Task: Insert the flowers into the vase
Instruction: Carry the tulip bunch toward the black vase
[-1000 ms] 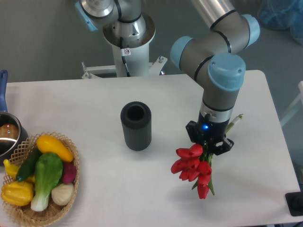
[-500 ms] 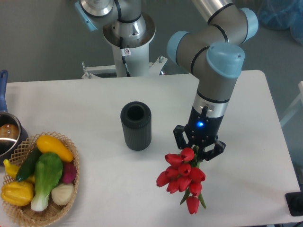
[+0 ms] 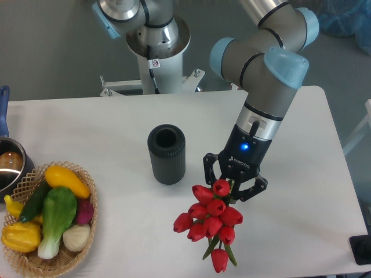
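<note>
Gripping the flowers [image 3: 211, 217] by their stems, my pincer [image 3: 233, 184] is pinched on the bunch, the red heads hanging below it above the table [image 3: 104, 121]. The vase [image 3: 166, 154] stands upright to one side, well apart, mouth open.

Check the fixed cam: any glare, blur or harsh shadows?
Fixed camera: even, soft light, only faint shadows under the vase and flowers; the white table runs bright but keeps detail; small highlight on the pot; gripper and flowers look sharp, without obvious motion blur.
</note>
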`<action>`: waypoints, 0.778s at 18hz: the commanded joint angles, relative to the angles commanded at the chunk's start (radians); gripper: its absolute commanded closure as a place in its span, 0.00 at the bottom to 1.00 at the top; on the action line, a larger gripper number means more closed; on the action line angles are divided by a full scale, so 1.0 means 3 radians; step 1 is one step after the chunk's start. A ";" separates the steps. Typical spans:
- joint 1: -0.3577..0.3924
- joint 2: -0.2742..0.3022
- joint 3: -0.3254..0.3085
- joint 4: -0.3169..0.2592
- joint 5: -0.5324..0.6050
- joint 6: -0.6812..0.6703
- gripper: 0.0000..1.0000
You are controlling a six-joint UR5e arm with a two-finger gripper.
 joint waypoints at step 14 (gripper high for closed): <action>0.0261 0.0015 -0.0138 0.0087 -0.1325 0.0103 0.62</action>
